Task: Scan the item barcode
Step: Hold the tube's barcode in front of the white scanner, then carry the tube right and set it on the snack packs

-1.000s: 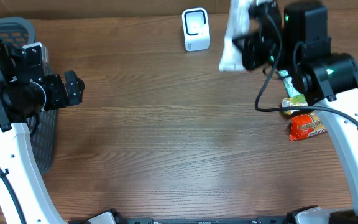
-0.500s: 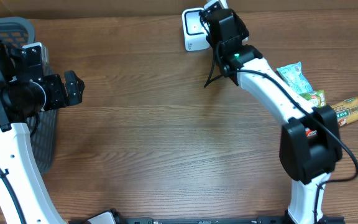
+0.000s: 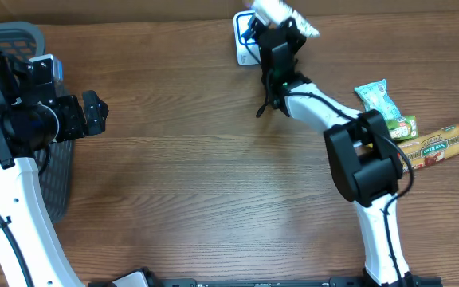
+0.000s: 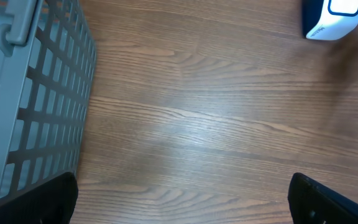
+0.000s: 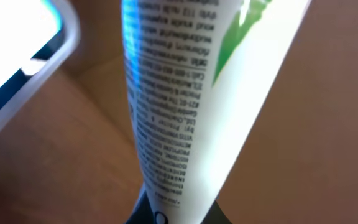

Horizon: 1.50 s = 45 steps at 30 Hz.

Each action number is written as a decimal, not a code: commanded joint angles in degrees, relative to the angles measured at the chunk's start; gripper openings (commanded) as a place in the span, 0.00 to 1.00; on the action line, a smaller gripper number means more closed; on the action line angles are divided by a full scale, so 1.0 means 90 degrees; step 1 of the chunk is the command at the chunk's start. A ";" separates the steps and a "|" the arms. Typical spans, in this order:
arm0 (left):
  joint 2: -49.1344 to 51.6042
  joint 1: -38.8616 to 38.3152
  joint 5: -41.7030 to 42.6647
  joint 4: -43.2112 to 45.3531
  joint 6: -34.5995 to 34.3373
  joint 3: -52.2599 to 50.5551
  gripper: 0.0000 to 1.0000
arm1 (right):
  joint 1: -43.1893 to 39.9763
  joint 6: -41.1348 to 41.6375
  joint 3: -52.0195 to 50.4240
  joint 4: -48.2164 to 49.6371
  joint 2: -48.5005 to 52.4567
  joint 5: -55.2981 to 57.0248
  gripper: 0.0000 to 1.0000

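Observation:
The item is a white tube (image 3: 284,11) with small black print and a green stripe (image 5: 185,93). My right gripper (image 3: 280,33) is shut on its narrow end (image 5: 173,208) and holds it up at the back of the table. The white barcode scanner (image 3: 242,49) stands just left of the tube and is partly covered by the gripper. In the right wrist view the scanner (image 5: 17,62) glows at the upper left, close to the tube's printed side. My left gripper (image 3: 94,114) stands open at the far left beside the basket, nothing between its fingers (image 4: 185,199).
A grey plastic basket (image 3: 18,36) sits at the left edge, and its slatted wall (image 4: 36,93) fills the left of the left wrist view. At the right lie a green packet (image 3: 373,96), a small snack bar (image 3: 401,126) and a long red-ended packet (image 3: 445,142).
The right arm has swung from the right side over to the scanner with the white tube, which now sits just past the scanner's top. The left arm has not moved.

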 commanded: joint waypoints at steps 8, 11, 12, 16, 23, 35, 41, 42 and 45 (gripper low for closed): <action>0.0012 0.0022 0.0095 0.0002 0.0095 0.0090 1.00 | -0.0017 0.0002 0.0146 0.0219 0.0075 0.0168 0.04; 0.0012 0.0022 0.0095 0.0002 0.0095 0.0090 1.00 | -0.0012 0.0141 0.0146 0.0189 0.0075 0.0138 0.04; 0.0012 0.0022 0.0095 0.0002 0.0095 0.0090 1.00 | -0.0012 0.0141 0.0146 0.0189 0.0075 0.0114 0.04; 0.0012 0.0022 0.0092 0.0002 0.0095 0.0090 0.99 | -0.0005 0.0143 0.0146 0.0175 0.0075 0.0041 0.04; 0.0012 0.0022 0.0095 0.0002 0.0095 0.0090 1.00 | 0.0000 0.0163 0.0146 0.0170 0.0075 0.0046 0.04; 0.0012 0.0022 0.0095 0.0002 0.0095 0.0090 1.00 | 0.0221 0.2072 0.0146 -0.1348 -0.1071 0.0476 0.04; 0.0012 0.0022 0.0095 0.0002 0.0095 0.0090 1.00 | 0.0155 0.5034 0.0146 -0.4738 -0.3024 -0.1979 0.04; 0.0012 0.0022 0.0095 0.0002 0.0097 0.0090 1.00 | 0.0097 0.5644 0.0146 -0.5134 -0.3274 -0.2327 0.04; 0.0012 0.0022 0.0092 0.0002 0.0095 0.0090 0.99 | -0.0291 0.7703 0.0146 -0.6443 -0.4010 -0.3361 0.04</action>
